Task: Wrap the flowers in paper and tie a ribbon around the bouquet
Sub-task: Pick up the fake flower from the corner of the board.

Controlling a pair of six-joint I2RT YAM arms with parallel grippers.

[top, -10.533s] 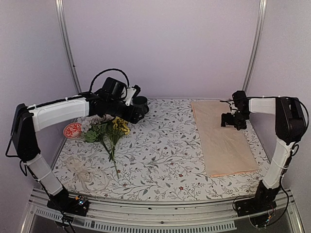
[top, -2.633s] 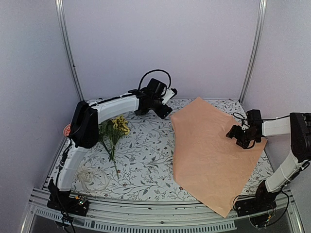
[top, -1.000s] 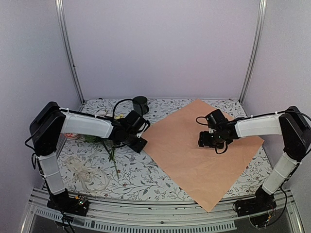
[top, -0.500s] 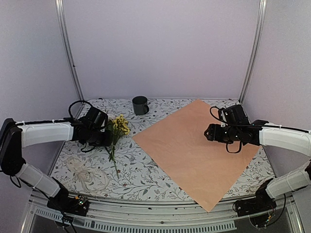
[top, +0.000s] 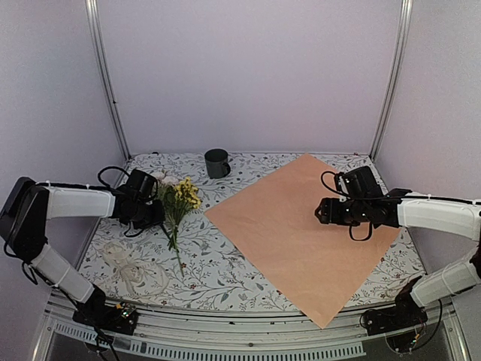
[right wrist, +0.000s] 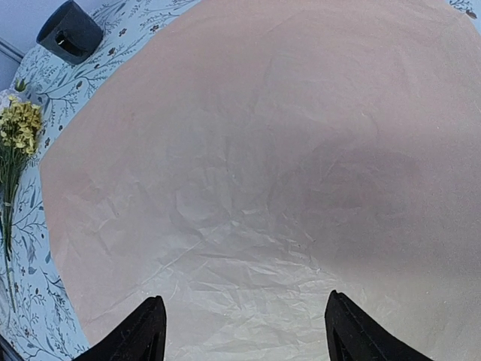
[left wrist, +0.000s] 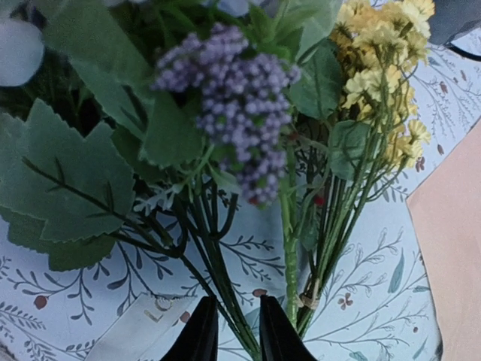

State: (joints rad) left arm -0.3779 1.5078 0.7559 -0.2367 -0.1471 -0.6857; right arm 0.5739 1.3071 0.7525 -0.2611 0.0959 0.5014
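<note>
Flowers [top: 178, 197] lie on left of table [top: 225, 274], stems pointing to near edge. Left gripper [left wrist: 231, 320] fingers nearly together, pinched on green stems. Paper [top: 301, 226] flat, peach face up, right of centre. Right gripper [right wrist: 244, 301] hovers over it, fingers wide apart, holding nothing. Ribbon [top: 131, 269] heaped at near left. Mug [top: 217, 162] at back.

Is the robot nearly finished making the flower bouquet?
Not yet, it's near the start. Done: the paper lies spread out flat. In hand: the left hand pinches the flowers by their stems, beside the paper; the right hand hangs open above the paper. Left: put the flowers on the paper, wrap them, then tie the ribbon, which lies heaped near the front.
</note>
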